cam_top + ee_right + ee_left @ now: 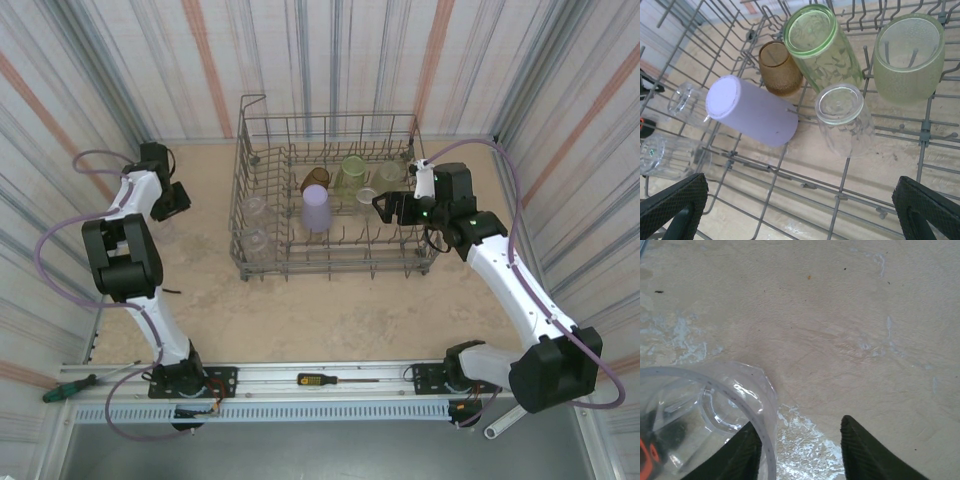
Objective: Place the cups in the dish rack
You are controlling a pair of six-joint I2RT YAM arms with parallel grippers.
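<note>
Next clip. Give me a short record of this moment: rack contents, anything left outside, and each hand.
rack contents: dish rack holds seven: lavender cup, amber cup, green cup, yellowish cup, three clear cups
outside rack: loose clear cup on the table
left hand: jaws apart, seemingly either side of the loose cup's wall, not yet clamped
right hand: open, empty, above the rack

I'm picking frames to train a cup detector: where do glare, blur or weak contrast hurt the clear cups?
Top view: evenly lit and sharp, yet the two clear cups at the left of the rack nearly vanish among the wires. Left wrist view: the cup by the jaws is close, soft-edged, with bright glints on its base and inner wall. Right wrist view: crisp; the middle clear cup reads well.
</note>
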